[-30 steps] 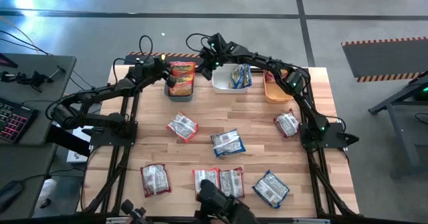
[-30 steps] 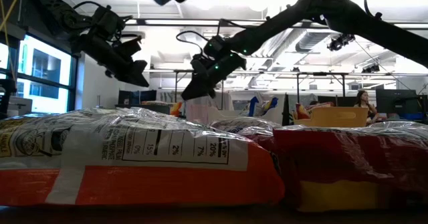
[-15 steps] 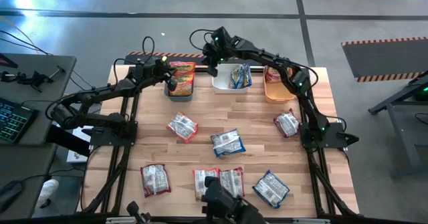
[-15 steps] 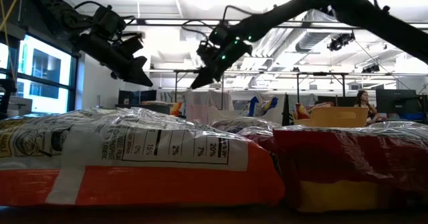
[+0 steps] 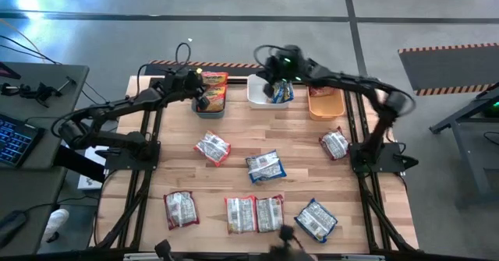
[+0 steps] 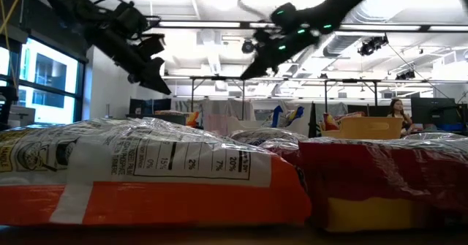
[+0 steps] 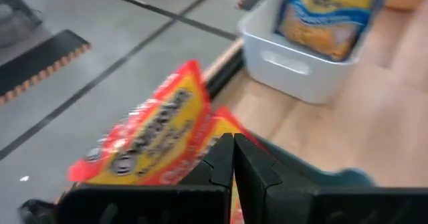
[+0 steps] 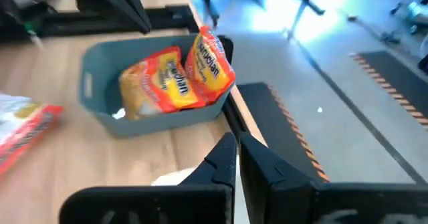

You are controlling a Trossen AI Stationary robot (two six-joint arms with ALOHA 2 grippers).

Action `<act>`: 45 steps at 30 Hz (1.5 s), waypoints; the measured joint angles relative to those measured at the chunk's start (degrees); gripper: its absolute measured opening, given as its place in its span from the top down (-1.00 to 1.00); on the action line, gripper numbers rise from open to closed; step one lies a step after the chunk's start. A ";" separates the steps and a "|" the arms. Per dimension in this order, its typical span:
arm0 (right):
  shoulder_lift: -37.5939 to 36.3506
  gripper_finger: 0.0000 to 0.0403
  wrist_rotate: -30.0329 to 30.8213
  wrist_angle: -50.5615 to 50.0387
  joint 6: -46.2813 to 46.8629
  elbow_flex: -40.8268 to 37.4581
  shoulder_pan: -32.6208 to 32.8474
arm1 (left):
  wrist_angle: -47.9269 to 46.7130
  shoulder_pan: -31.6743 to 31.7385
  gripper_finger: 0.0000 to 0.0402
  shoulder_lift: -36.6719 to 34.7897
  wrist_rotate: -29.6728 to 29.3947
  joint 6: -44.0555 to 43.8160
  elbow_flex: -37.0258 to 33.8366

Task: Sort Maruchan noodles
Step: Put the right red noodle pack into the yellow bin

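My left gripper [image 5: 201,99] is clenched on nothing above the teal bin [image 5: 210,107], which holds orange noodle packets [image 5: 213,88]. My right gripper [image 5: 274,78] is also pressed closed and empty over the white bin [image 5: 257,99] with a blue packet [image 5: 282,91] inside. Seven more packets [image 5: 266,166] lie loose on the table [image 5: 234,128]; orange bin [image 5: 323,104] is beside.

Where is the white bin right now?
In the high view, the white bin sits at the table's far edge, between the teal bin on its left and the orange bin on its right.
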 joint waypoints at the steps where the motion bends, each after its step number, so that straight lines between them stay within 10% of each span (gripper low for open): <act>1: -3.09 1.00 0.08 1.95 0.57 -3.77 0.14 | -1.53 -1.05 1.00 0.00 0.00 0.30 0.89; 11: -31.45 1.00 4.04 17.37 2.69 -36.43 5.11 | -8.36 -18.59 1.00 -0.02 -6.78 9.79 3.40; 21: -43.95 1.00 9.38 18.64 5.92 -50.12 13.63 | -8.60 -38.20 1.00 -0.02 -11.15 6.18 3.40; 36: -44.22 1.00 40.53 -0.12 17.63 -45.84 49.75 | 31.85 -50.53 1.00 1.28 -15.79 -3.38 -12.65; 45: -33.11 0.97 55.56 -36.57 50.77 -33.48 62.64 | 36.93 -50.55 1.00 4.43 -18.47 -7.02 -14.98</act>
